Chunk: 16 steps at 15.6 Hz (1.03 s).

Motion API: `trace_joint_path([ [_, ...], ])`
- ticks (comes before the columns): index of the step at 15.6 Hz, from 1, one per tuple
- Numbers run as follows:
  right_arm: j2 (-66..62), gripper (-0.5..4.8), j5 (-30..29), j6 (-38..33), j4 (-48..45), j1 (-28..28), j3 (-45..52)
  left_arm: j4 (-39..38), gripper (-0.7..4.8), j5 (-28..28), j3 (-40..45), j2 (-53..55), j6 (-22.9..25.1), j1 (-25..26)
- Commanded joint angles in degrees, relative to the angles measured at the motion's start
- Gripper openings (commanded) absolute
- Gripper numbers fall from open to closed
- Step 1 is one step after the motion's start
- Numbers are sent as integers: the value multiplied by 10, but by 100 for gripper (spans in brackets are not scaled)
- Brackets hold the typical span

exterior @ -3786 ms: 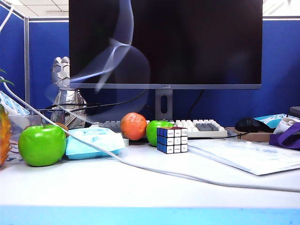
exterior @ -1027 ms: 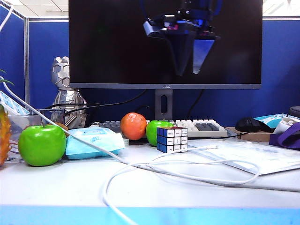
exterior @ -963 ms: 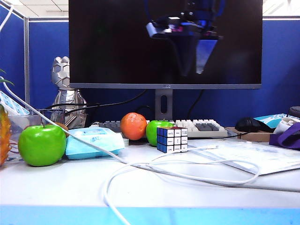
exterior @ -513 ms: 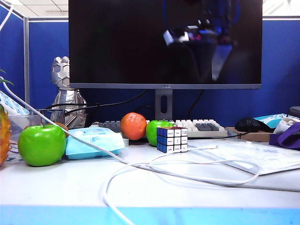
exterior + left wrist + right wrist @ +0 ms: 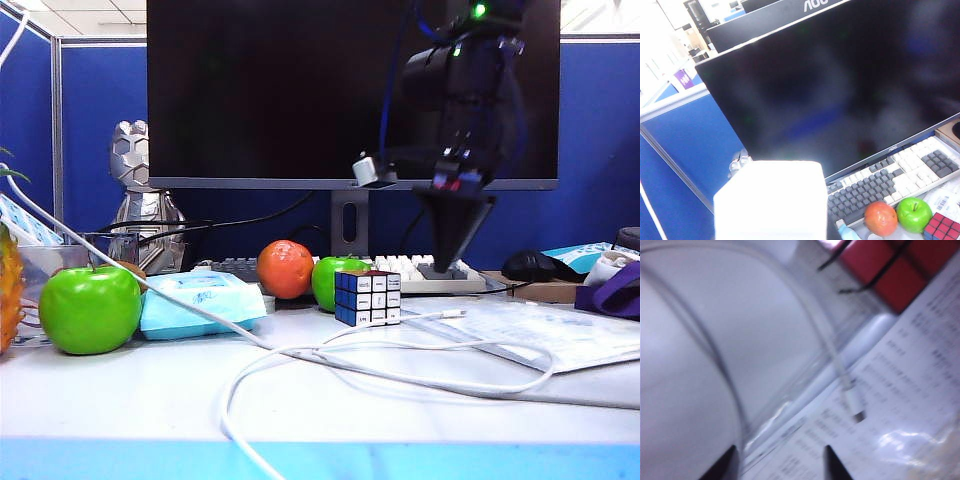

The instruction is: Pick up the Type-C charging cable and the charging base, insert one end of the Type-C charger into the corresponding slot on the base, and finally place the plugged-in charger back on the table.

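Type-C charging cable (image 5: 400, 345): lying in loose loops on the table (image 5: 150, 400), one small plug end (image 5: 455, 313) resting at the edge of a clear sleeve (image 5: 540, 335) with a printed sheet inside, just right of the puzzle cube (image 5: 367, 298).

Exterior view: right gripper (image 5: 445, 262) now low in front of the monitor (image 5: 300, 90), tips pointing down above that plug end, where a second ago hanging much higher against the screen; not touching the cable yet; judged to be the approach for a pick. Left arm not visible here. At the far left, behind a green apple (image 5: 90, 308), a clear box (image 5: 45, 262); contents too hidden to name.

Left wrist view: charging base (image 5: 767, 200) filling the near field as a white block, well above the desk, with keyboard (image 5: 890, 175), orange (image 5: 881, 218) and apple (image 5: 914, 214) far below; fingers of the left gripper hidden behind it, yet judged clamped on the block, since carried in the air; slot not visible.

Right wrist view: two dark fingertips (image 5: 832, 460) standing apart with nothing between them; cable (image 5: 810, 325) curving across the table (image 5: 715, 365), plug (image 5: 855, 407) lying on the sleeve (image 5: 900, 390) just ahead of the tips; red face of the cube (image 5: 890, 270) beyond. Insertion not begun.
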<state>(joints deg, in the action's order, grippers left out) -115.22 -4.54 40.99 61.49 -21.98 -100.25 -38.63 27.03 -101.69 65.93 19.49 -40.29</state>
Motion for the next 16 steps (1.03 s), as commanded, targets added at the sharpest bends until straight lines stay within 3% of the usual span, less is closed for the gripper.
trace_joint_path([
  [1,-2,206,21,-2,-61,0,0,5,-6,-2,-3,-3,-2,0],
  [9,-74,189,99,-5,-65,2,0,3,-6,-2,-3,-3,-2,0],
  [12,-86,113,94,-5,-68,2,0,4,-6,-2,-3,-3,-2,0],
  [13,-88,119,93,-5,-73,2,0,4,-6,-2,-3,-2,-2,0],
  [15,-88,218,95,-5,-80,2,-1,4,-6,-2,-3,-2,-2,0],
  [16,-88,217,96,-5,-80,2,-1,4,-6,-2,-3,-2,-2,0],
])
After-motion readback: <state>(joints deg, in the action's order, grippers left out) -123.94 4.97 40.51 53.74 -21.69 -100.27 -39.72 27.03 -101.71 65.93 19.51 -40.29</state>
